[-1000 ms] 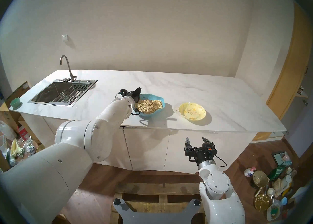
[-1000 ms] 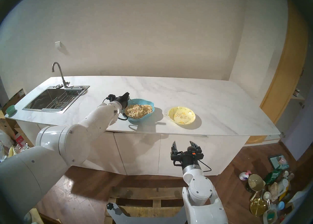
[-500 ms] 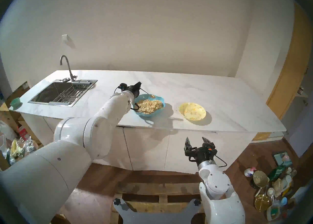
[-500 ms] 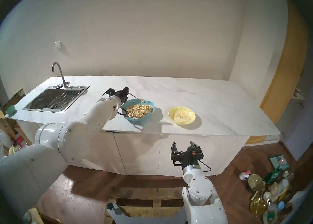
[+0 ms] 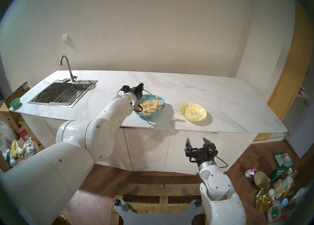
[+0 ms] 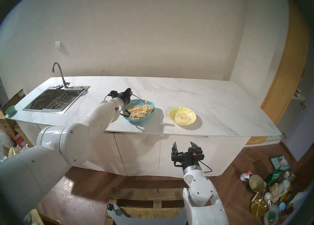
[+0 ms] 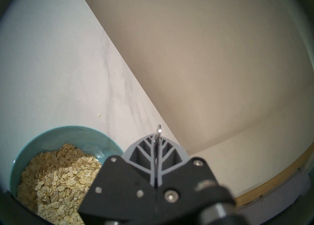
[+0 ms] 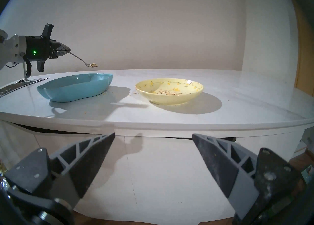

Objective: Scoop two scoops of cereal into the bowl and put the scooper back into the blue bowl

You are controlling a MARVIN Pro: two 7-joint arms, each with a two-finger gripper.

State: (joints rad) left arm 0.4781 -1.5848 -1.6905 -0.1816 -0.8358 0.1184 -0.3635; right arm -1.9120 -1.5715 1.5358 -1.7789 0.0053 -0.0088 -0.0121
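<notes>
The scooper (image 8: 81, 60) is clamped by its handle between the closed fingers of the left gripper (image 8: 67, 49), which is held level above the white counter (image 5: 203, 100), just beyond the left side of the blue bowl (image 8: 74, 88). The handle is seen slanting down and away from the fingertips, so that the small spoon head is carried clear above the far rim of the blue bowl, with a small load of cereal (image 8: 94, 64) heaped on it. In the left wrist view only the tip of the handle (image 7: 159, 131) is seen, poking out past the pressed-together fingers. The bulk of the cereal is piled inside the blue bowl (image 5: 149, 106), which is set on the counter near its front edge. The bowl (image 5: 193, 112), pale yellow with a speckled pattern, is placed to the right of the blue bowl, apart from it, and a thin scatter of flakes is seen on its floor; a few stray flakes are strewn on the counter between the two. The right gripper (image 5: 198, 142) is held in front of the counter, below its edge, with its jaws spread wide and nothing between them.
</notes>
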